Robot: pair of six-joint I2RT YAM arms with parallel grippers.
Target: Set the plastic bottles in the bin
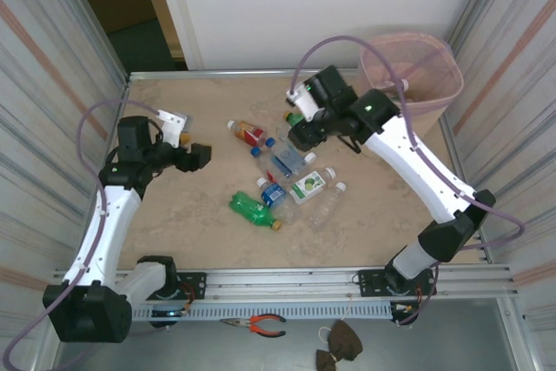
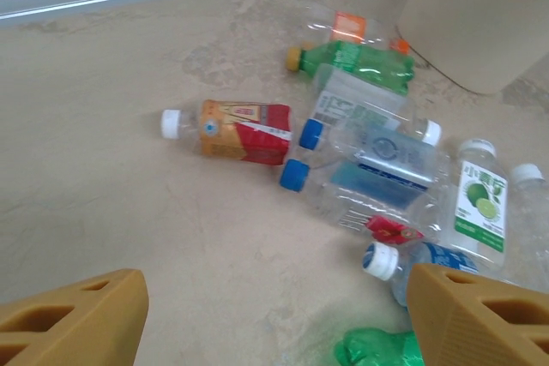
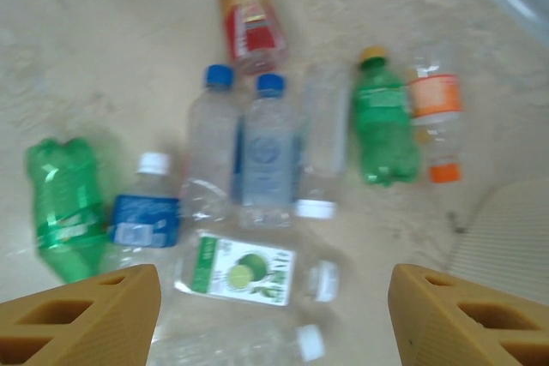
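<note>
Several plastic bottles (image 1: 282,180) lie on their sides in a cluster mid-table. The pale pink bin (image 1: 408,76) stands at the back right corner. My left gripper (image 1: 201,158) hovers left of the cluster, open and holding nothing. Its wrist view (image 2: 274,323) shows a red-labelled bottle (image 2: 232,130), blue-capped clear bottles (image 2: 377,160), a green bottle (image 2: 360,62) and the bin's wall (image 2: 480,15). My right gripper (image 1: 300,132) hangs above the cluster's far side, open and holding nothing. Below its jaws (image 3: 274,315) lies a lime-labelled bottle (image 3: 249,267), with a green bottle (image 3: 64,203) to the left.
Corrugated walls close in the table on both sides. A white bracket (image 1: 174,123) sits near the left arm. Pliers (image 1: 261,325) and a dark object (image 1: 339,345) lie on the ledge in front of the rail. Bare tabletop (image 1: 174,215) stretches left of the bottles.
</note>
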